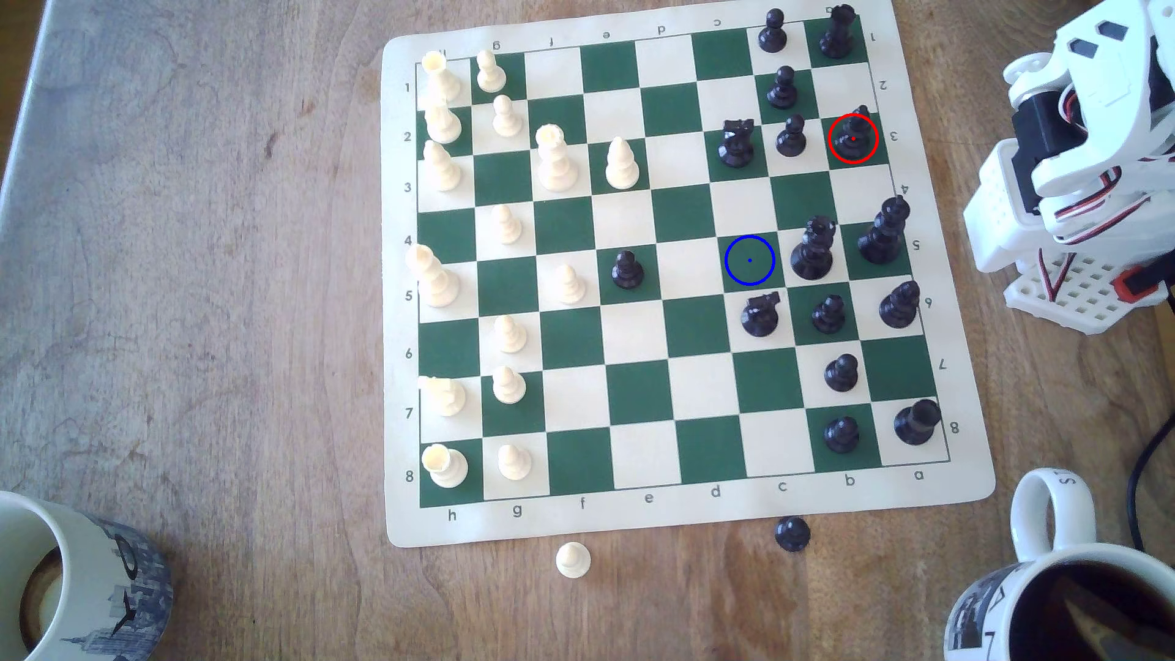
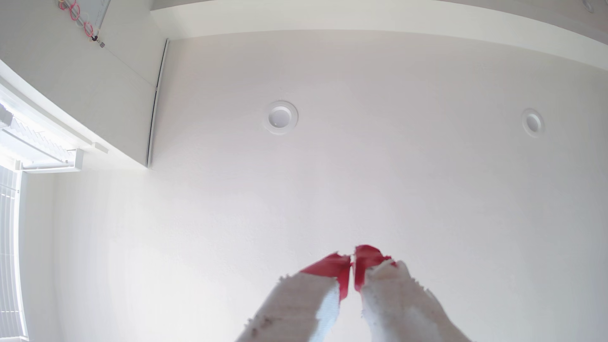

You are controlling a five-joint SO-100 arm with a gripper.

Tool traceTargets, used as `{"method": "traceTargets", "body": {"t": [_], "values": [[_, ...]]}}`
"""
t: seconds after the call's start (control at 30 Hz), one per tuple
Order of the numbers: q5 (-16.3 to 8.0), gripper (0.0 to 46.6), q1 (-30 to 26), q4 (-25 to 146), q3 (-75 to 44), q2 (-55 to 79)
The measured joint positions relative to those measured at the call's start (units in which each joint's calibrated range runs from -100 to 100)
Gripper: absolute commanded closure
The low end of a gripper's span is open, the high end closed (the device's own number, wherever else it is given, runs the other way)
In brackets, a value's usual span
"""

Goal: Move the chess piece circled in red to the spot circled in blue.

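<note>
Standing on the red-circled green square, the chess piece [image 1: 853, 135] is judged light, rigid and slippery; its tapering body should be gripped. The pincer [image 2: 352, 263] is seen pressed together, empty.

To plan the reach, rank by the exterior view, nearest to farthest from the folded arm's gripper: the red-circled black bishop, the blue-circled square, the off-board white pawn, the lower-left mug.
The gripper is shut, on the arm folded at the exterior view's right.
1. black bishop, board's right edge.
2. blue-circled square, right of centre.
3. white pawn, below the board.
4. mug, lower-left corner.
</note>
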Motion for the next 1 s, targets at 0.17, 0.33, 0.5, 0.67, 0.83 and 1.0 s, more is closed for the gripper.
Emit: {"method": "traceTargets", "body": {"t": [0.17,0.33,0.5,0.67,0.83,1.0], "values": [[0.0,46.4,4.8,1.0,0.0,0.0],[0.0,46.4,11.4,11.7,0.0,0.0],[0.0,46.4,20.4,35.7,-3.5,-0.3],[0.0,46.4,30.1,71.8,-14.6,-0.5],[0.0,44.4,34.4,97.1,-22.7,-0.6],[-6.7,43.4,36.7,122.1,-30.0,-0.6]]}}
